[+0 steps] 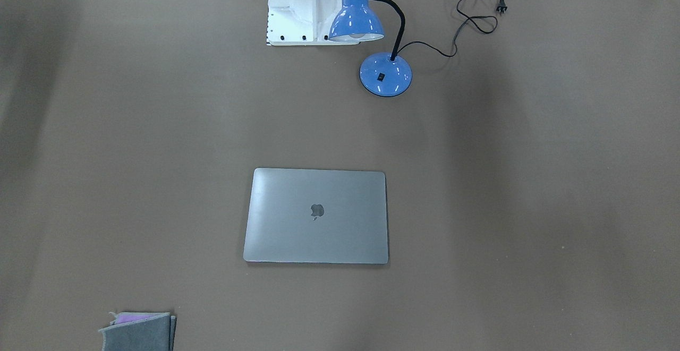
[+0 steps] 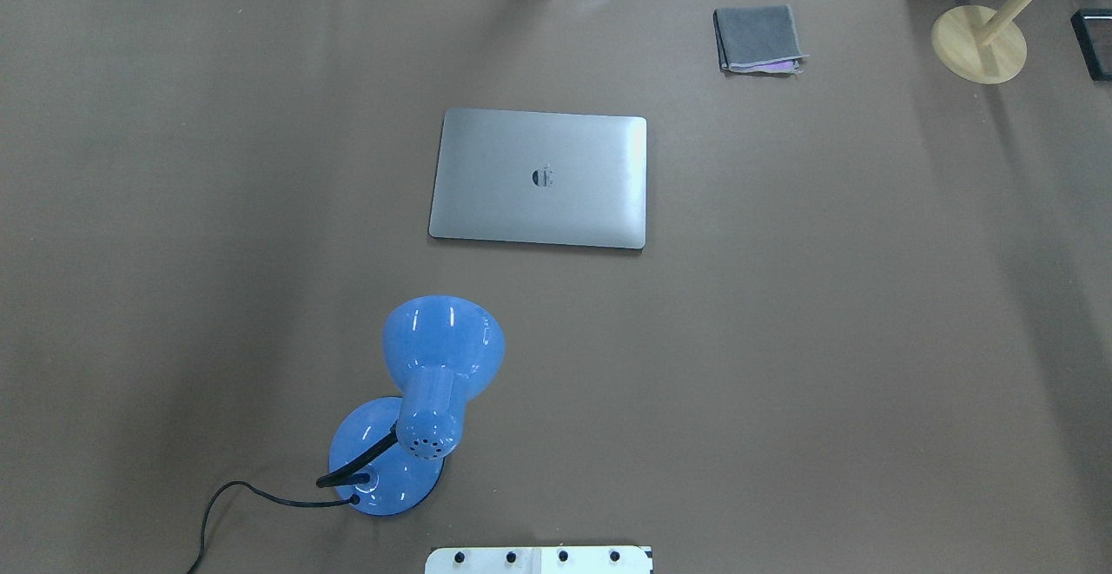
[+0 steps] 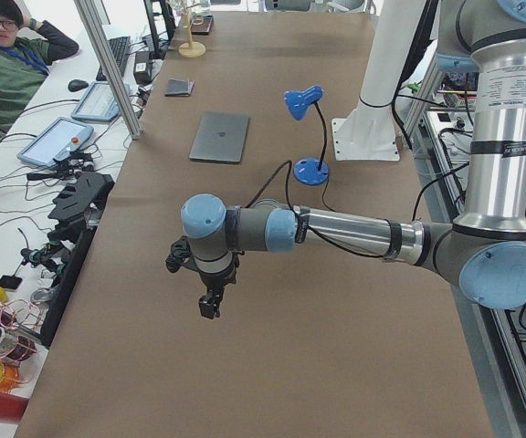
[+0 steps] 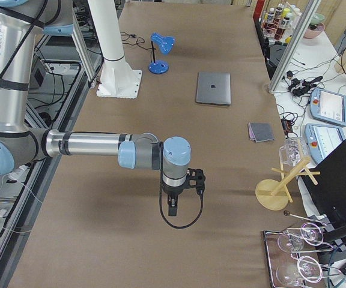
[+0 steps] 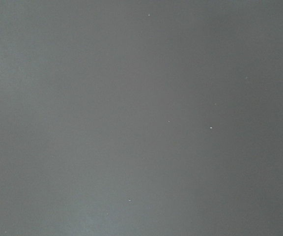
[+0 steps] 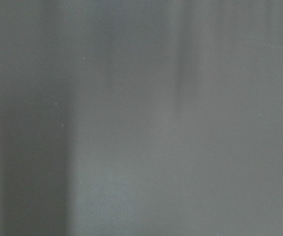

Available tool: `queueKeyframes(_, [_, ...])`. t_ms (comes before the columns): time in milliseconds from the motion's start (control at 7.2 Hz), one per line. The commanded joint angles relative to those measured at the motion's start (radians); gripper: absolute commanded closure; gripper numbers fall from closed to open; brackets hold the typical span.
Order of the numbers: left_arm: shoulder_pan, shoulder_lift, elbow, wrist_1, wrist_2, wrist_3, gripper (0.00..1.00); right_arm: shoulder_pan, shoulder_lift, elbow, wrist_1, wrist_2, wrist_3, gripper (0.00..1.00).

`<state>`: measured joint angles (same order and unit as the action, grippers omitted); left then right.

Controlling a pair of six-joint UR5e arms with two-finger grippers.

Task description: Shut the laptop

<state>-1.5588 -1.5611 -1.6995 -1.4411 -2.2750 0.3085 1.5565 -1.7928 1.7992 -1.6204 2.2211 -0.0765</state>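
The space-grey laptop point(image 1: 317, 216) lies shut and flat on the brown table, its lid with the dark apple logo facing up; it also shows in the overhead view point(image 2: 539, 177) and both side views point(image 3: 220, 137) point(image 4: 214, 88). My left gripper point(image 3: 210, 306) hangs over the table's left end, far from the laptop. My right gripper point(image 4: 172, 207) hangs over the right end, also far away. Both show only in the side views, so I cannot tell if they are open or shut. The wrist views show only plain grey table surface.
A blue desk lamp point(image 2: 417, 405) stands between the robot's base and the laptop, its cord point(image 1: 470, 19) trailing off. A folded grey cloth point(image 2: 758, 38) lies at the far side. A wooden stand point(image 2: 979, 42) sits at the far right corner. A person point(image 3: 12, 59) sits beyond the table.
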Motion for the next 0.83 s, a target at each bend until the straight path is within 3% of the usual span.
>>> queueKeyframes(0, [-0.003,0.032,-0.012,-0.004,-0.004,0.000,0.01,0.000,-0.025,-0.006,-0.001,0.011,0.000,0.00])
queueKeyframes(417, [-0.001,0.055,-0.034,-0.010,-0.003,0.008,0.01,0.000,-0.025,0.005,0.000,0.035,0.000,0.00])
queueKeyframes(694, [-0.001,0.056,-0.031,-0.012,-0.003,0.008,0.01,0.000,-0.045,-0.007,0.087,0.045,-0.002,0.00])
